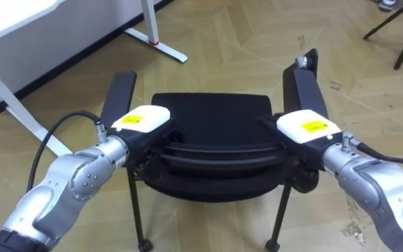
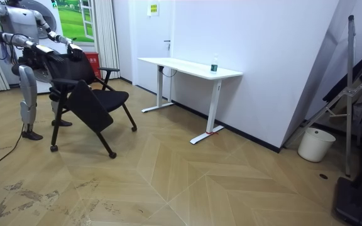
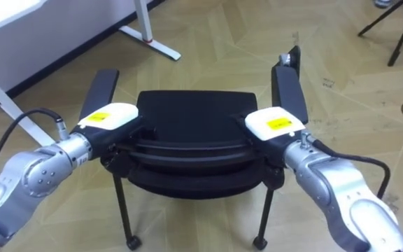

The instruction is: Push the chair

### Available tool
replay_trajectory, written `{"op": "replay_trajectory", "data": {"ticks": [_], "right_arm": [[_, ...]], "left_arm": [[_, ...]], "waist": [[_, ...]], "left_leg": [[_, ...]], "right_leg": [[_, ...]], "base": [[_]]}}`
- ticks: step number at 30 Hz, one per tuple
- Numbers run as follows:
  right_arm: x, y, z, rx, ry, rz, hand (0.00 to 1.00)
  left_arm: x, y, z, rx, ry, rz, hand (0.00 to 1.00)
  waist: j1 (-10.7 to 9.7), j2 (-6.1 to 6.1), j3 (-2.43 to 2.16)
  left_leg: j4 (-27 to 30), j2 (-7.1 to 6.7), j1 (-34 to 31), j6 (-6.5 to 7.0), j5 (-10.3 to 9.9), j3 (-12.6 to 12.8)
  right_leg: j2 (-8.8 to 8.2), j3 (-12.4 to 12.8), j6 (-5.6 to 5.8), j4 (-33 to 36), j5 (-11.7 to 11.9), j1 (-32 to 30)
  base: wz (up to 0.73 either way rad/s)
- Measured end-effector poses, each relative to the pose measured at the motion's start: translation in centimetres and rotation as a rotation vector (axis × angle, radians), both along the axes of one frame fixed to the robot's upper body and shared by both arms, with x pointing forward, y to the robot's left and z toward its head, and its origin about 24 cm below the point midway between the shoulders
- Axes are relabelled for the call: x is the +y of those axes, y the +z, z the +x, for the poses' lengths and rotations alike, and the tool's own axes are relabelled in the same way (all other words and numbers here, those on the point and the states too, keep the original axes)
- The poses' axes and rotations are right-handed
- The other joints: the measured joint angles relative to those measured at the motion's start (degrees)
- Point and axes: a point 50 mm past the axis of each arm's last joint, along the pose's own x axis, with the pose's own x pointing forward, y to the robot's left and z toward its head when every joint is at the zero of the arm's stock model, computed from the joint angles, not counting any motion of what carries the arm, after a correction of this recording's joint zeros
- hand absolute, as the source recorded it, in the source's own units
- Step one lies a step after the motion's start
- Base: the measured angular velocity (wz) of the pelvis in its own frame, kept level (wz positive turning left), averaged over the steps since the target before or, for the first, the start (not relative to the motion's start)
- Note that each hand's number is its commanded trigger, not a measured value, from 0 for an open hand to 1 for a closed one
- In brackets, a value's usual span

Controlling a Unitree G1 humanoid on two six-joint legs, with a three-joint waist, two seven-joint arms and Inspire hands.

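Left hand (image 1: 142, 120): on the left end of the chair's (image 1: 212, 112) back (image 1: 215, 150); fingers lost against the black, grip cannot be told.
Right hand (image 1: 306, 127): on the right end, likewise.
Chair: just before the robot, seat facing away.
Desk (image 1: 12, 21): ahead-left, apart.
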Motion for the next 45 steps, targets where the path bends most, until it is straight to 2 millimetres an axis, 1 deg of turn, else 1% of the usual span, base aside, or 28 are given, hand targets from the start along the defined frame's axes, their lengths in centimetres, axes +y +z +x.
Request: {"op": "replay_trajectory", "data": {"ticks": [1, 2, 9, 12, 14, 16, 19, 27, 33, 36, 39, 40, 41, 42, 43, 44, 45], "right_arm": [[0.1, -0.1, 0.0, -0.004, -0.002, 0.002, 0.69], [0.0, -0.3, -0.1, -0.008, -0.008, 0.006, 1.00], [0.0, -1.4, 0.0, -0.050, -0.027, 0.029, 1.00], [-0.1, -1.6, -0.1, -0.068, -0.033, 0.032, 1.00], [-0.2, -1.7, 0.0, -0.085, -0.043, 0.034, 1.00], [-0.3, -1.7, -0.1, -0.094, -0.037, 0.019, 1.00], [-0.3, -2.0, -0.5, -0.121, -0.020, 0.009, 1.00], [-0.3, -2.1, -0.6, -0.143, -0.012, 0.017, 1.00], [-0.5, -2.4, -0.6, -0.164, -0.004, 0.027, 1.00], [-0.6, -2.6, -0.6, -0.169, -0.003, 0.033, 1.00], [-0.6, -2.9, -0.5, -0.171, -0.009, 0.042, 1.00], [-0.6, -3.1, -0.4, -0.172, -0.014, 0.049, 1.00], [-0.6, -3.2, -0.2, -0.173, -0.017, 0.054, 1.00], [-0.6, -3.2, -0.1, -0.172, -0.021, 0.059, 1.00], [-0.4, -3.4, 0.0, -0.169, -0.024, 0.067, 1.00], [-0.3, -3.5, 0.2, -0.169, -0.020, 0.075, 1.00], [-0.3, -3.6, 0.2, -0.171, -0.018, 0.078, 1.00]], "left_arm": [[-0.1, 0.0, 0.0, 0.000, -0.002, 0.001, 1.00], [-0.2, 0.0, 0.0, 0.001, -0.005, 0.002, 1.00], [-0.6, -0.5, -0.1, 0.009, 0.002, 0.003, 1.00], [-0.8, -0.8, -0.2, 0.020, 0.001, 0.003, 1.00], [-1.1, -1.0, -0.3, 0.029, 0.000, -0.004, 1.00], [-1.1, -1.0, -0.3, 0.033, -0.002, -0.004, 1.00], [-1.0, -1.0, -0.3, 0.032, -0.003, -0.002, 1.00], [-1.0, -0.9, -0.3, 0.026, -0.006, 0.001, 1.00], [-0.9, -0.7, -0.2, 0.018, -0.008, 0.004, 1.00], [-0.9, -0.6, -0.1, 0.015, -0.008, 0.006, 1.00], [-0.9, -0.7, 0.1, 0.014, -0.004, 0.010, 1.00], [-1.0, -0.6, 0.3, 0.006, -0.006, 0.016, 1.00], [-1.0, -0.5, 0.5, -0.002, -0.003, 0.021, 1.00], [-1.0, -0.5, 0.7, -0.003, -0.001, 0.022, 1.00], [-0.8, -0.6, 0.9, -0.004, 0.007, 0.024, 1.00], [-0.6, -0.7, 1.0, -0.008, 0.017, 0.025, 1.00], [-0.5, -0.9, 1.0, -0.006, 0.022, 0.026, 1.00]], "waist": [[0.03, -0.01, -0.02], [0.11, 0.07, -0.06], [0.10, 0.65, -0.31], [0.08, 1.40, -0.47], [0.08, 2.23, -0.53], [0.10, 2.55, -0.57], [0.12, 2.65, -0.61], [0.24, 2.40, -0.46], [-0.10, 1.63, -0.28], [-0.24, 1.30, -0.28], [-0.29, 0.92, -0.03], [-0.43, 0.68, 0.11], [-0.17, 0.57, 0.18], [-0.08, 0.48, 0.23], [-0.08, 0.30, 0.26], [-0.06, 0.29, 0.20], [-0.18, 0.48, 0.28]], "left_leg": [[0.05, 0.00, -0.03, 0.00, 0.00, -0.15], [0.07, 0.00, -0.04, -0.01, 0.00, -0.19], [0.59, 0.00, 0.13, -0.03, -0.03, -0.39], [0.69, 0.00, 0.25, -0.03, -0.03, -0.47], [0.71, 0.00, 0.23, -0.01, -0.01, -0.62], [0.64, 0.00, 0.24, -0.07, 0.06, -0.76], [0.56, 0.00, 0.19, -0.13, 0.15, -1.01], [0.52, 0.00, 0.18, -0.13, 0.15, -1.05], [0.92, 0.00, -0.25, -0.13, 0.15, -1.34], [1.36, 0.00, -0.67, -0.12, 0.15, -1.77], [2.03, 0.17, -0.89, -0.14, 0.13, -2.33], [3.30, 0.57, -1.57, -0.19, -0.26, -2.72], [5.32, 1.24, -2.69, -0.40, -1.05, -3.00], [6.38, 1.60, -3.18, -0.48, -1.46, -3.08], [8.14, 2.13, -3.86, -0.77, -2.07, -3.29], [10.15, 2.45, -4.71, -0.91, -2.73, -3.73], [11.17, 2.71, -5.09, -0.97, -3.08, -3.83]], "right_leg": [[0.00, -0.48, -0.01, 0.00, 0.01, 0.05], [0.00, -0.56, -0.01, -0.02, 0.01, 0.09], [0.01, -0.63, -0.09, -0.22, 0.08, 0.72], [0.04, -0.79, -0.14, -0.59, 0.19, 1.06], [0.04, -1.09, -0.16, -0.77, 0.32, 1.20], [0.05, -1.27, -0.16, -0.71, 0.33, 1.20], [0.06, -1.77, -0.16, -0.64, 0.32, 1.19], [0.04, -1.98, -0.17, -0.65, 0.33, 1.23], [0.05, -2.23, -0.16, -0.67, 0.32, 1.23], [0.07, -2.62, -0.16, -0.43, 0.32, 1.12], [0.13, -3.59, -0.15, 0.35, 0.23, 1.12], [0.36, -4.11, -0.39, 1.23, -0.13, 0.82], [0.74, -4.31, -0.64, 3.12, -0.92, -0.17], [0.95, -4.34, -0.84, 4.11, -1.44, -0.60], [1.12, -4.44, -1.23, 6.42, -2.58, -1.38], [1.13, -5.00, -1.63, 8.59, -3.94, -1.98], [1.18, -5.34, -1.76, 9.55, -4.52, -2.06]], "base": [[0.07], [0.04], [0.00], [0.00], [0.00], [0.02], [0.03], [0.00], [0.02], [0.07], [0.09], [0.11], [0.08], [0.00], [0.09], [0.14], [0.25]]}}
